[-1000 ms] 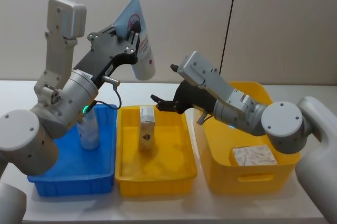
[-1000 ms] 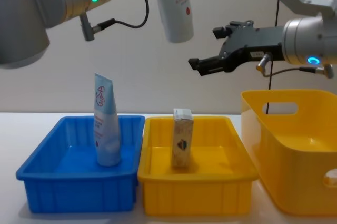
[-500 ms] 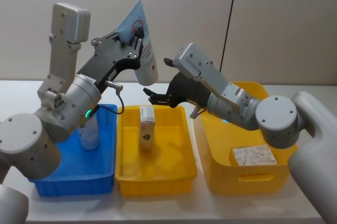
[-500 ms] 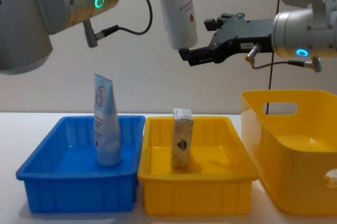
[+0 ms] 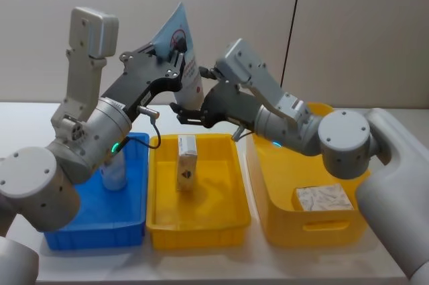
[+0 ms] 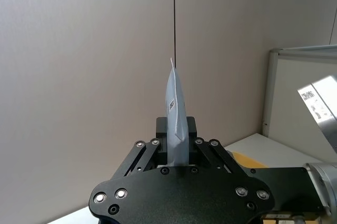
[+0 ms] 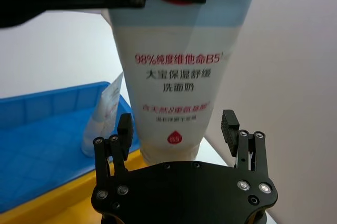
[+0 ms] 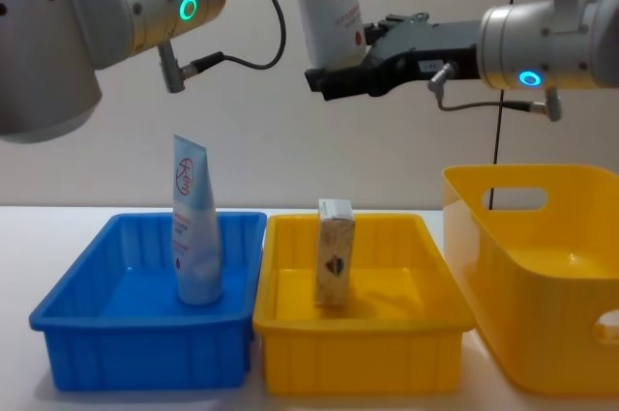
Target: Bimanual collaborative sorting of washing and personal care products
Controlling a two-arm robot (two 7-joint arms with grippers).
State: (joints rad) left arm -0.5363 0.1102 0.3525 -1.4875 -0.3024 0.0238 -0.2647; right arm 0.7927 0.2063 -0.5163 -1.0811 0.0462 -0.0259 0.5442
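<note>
My left gripper (image 5: 175, 55) is shut on the flat crimped top of a white squeeze tube (image 5: 188, 77) with red print, which hangs cap down high above the bins. The left wrist view shows the tube's crimped edge (image 6: 176, 110) pinched between the fingers. My right gripper (image 5: 194, 97) is open, and its fingers stand on either side of the tube's lower end (image 7: 179, 92) with gaps to both. A pale blue tube (image 8: 195, 227) stands in the blue bin (image 8: 145, 358). A cream carton (image 8: 335, 251) with a dark emblem stands in the yellow tray (image 8: 358, 363).
A large yellow bin (image 5: 295, 224) sits to the right of the tray and holds a white patterned box (image 5: 324, 198). The three containers stand side by side on a white table, with a plain wall behind.
My right gripper has swung left from above the yellow tray until its open fingers straddle the hanging tube. My left arm has carried the tube slightly right.
</note>
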